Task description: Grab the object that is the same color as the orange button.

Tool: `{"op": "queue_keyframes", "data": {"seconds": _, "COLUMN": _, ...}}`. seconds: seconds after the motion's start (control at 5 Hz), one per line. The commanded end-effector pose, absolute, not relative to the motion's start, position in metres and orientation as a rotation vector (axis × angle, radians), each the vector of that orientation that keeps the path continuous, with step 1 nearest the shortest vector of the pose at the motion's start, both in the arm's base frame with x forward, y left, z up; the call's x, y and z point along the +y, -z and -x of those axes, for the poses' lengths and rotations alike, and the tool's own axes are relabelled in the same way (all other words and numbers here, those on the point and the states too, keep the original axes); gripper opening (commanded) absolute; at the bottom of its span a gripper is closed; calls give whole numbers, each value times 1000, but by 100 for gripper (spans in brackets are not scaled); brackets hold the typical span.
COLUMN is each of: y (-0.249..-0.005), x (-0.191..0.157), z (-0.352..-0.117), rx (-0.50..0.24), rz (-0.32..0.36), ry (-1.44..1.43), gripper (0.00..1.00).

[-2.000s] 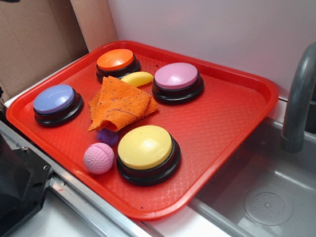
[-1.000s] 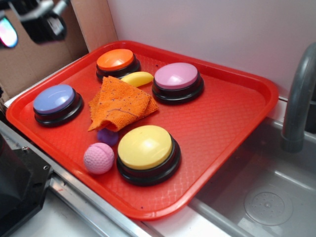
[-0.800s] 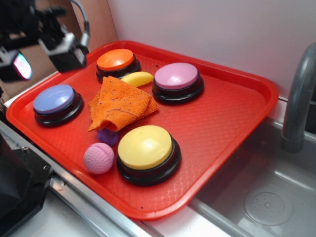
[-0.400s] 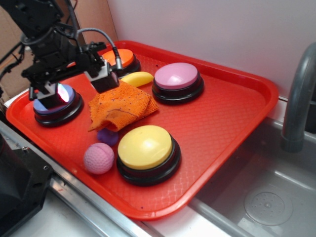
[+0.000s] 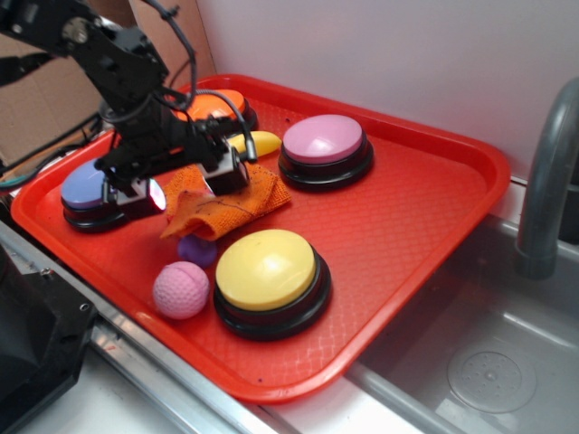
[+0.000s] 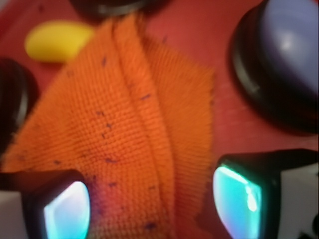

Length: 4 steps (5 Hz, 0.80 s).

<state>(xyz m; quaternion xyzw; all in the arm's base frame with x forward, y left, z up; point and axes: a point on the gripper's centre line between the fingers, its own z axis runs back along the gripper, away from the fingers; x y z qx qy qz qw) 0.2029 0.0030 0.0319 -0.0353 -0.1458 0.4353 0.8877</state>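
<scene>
Hovering low over the folded orange microfibre cloth (image 5: pixel 222 201), the hand (image 5: pixel 185 185) has its fingers spread wide, one to each side of the fabric, gripping nothing. Left to right on the red plastic tray (image 5: pixel 407 226): the blue-purple domed button (image 5: pixel 90 185), the cloth near the middle, then the small yellow banana-shaped toy (image 5: pixel 260 141) beside the glossy orange dome button (image 5: pixel 217 105) (partly hidden by the arm). I judge this the final approach; next calls for lowering and pinching the fuzzy folds.
</scene>
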Motion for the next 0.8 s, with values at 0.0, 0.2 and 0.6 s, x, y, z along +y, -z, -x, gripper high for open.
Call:
{"op": "queue_keyframes", "data": {"seconds": 0.0, "y": -16, "x": 1, "z": -225, "rx": -316, "rz": 106, "ry": -841, "gripper": 100}}
{"op": "queue_keyframes", "data": {"seconds": 0.2, "y": -11, "x": 0, "z": -221, "rx": -336, "rz": 90, "ry": -866, "gripper": 0}}
{"op": "queue_keyframes", "data": {"seconds": 0.6, "y": -16, "x": -1, "z": -224, "rx": -350, "rz": 68, "ry": -844, "gripper": 0}}
